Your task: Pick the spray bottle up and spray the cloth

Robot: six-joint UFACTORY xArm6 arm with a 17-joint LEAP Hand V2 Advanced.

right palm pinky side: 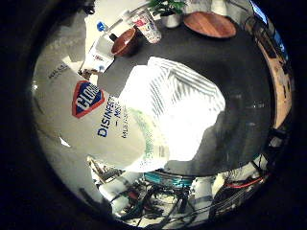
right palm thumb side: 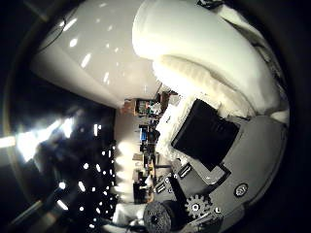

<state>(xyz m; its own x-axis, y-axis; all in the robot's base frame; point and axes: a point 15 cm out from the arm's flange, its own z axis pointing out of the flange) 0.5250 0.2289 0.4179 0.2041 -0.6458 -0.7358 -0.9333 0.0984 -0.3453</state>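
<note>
The spray bottle [right palm pinky side: 91, 122] fills the near side of the little finger view, a smooth white plastic body with a printed label, lying right against the palm with its long axis running out toward the striped cloth [right palm pinky side: 180, 110]. That cloth, soft, white and crumpled into folds, sits on the dark matte counter [right palm pinky side: 240, 67] just past the bottle's far end, so the base end appears to point its way, though the nozzle itself is hidden. Beyond lie a brown bowl [right palm pinky side: 124, 43], a printed cup [right palm pinky side: 148, 26] and a round wooden board [right palm pinky side: 210, 24]. In the thumb view the hand [right palm thumb side: 209, 92] shows padded white fingers curled around, apparently clasping the bottle, judging by its closeness
</note>
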